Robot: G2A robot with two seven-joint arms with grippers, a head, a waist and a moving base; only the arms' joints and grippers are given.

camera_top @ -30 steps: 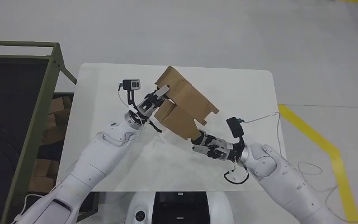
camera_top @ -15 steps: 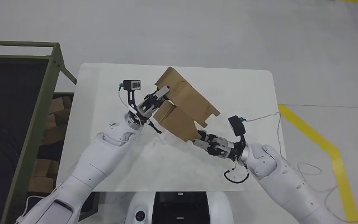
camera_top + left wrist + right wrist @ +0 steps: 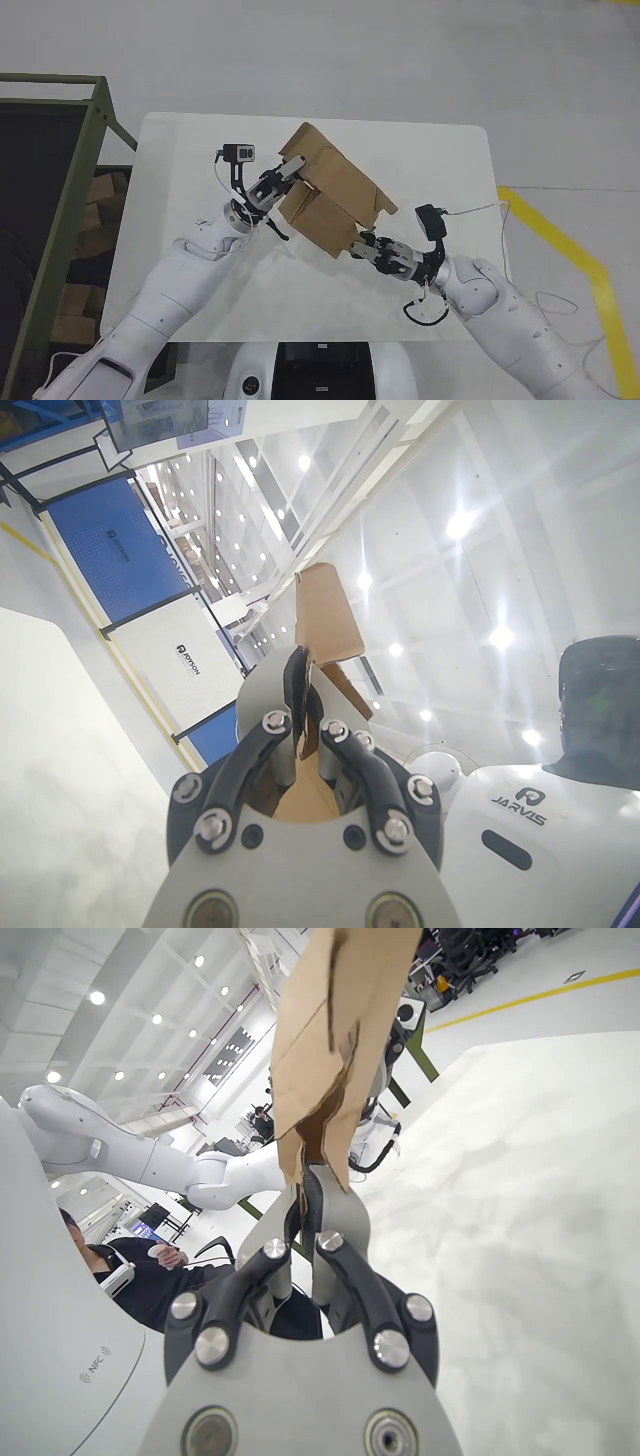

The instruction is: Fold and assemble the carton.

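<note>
Top view: brown carton (image 3: 330, 195) sits just above frame centre, over the white desk (image 3: 440, 150). It is partly opened, with panels at angles to each other rather than flat, and a notched flap points toward the right of the frame. I cannot tell whether any edge touches the desk.

Left arm enters from the lower left of the frame. The left gripper (image 3: 292, 168) is at the carton's upper-left edge. Right arm enters from the lower right. The right gripper (image 3: 360, 243) is at the carton's lower-right corner. The carton spans the gap between the two grippers.

Left wrist view: left gripper (image 3: 300, 695) is nearly closed, with a thin cardboard edge clamped between its pads. The carton (image 3: 325, 615) extends away from the fingertips as a straight-sided flap. A corner of the desk (image 3: 40, 700) is visible beside the gripper.

Right wrist view: right gripper (image 3: 305, 1198) is narrow, its pads pinched on the carton's ragged edge. The carton (image 3: 330, 1028) rises away from the fingertips, with a fold line and a slit visible on its face. The desk (image 3: 500, 1178) lies beyond it.

Surroundings, top view: an olive-green rack (image 3: 60, 200) stands at the left edge of the frame with flat cardboard pieces (image 3: 95, 215) inside. A yellow floor line (image 3: 560, 240) runs along the right edge.
</note>
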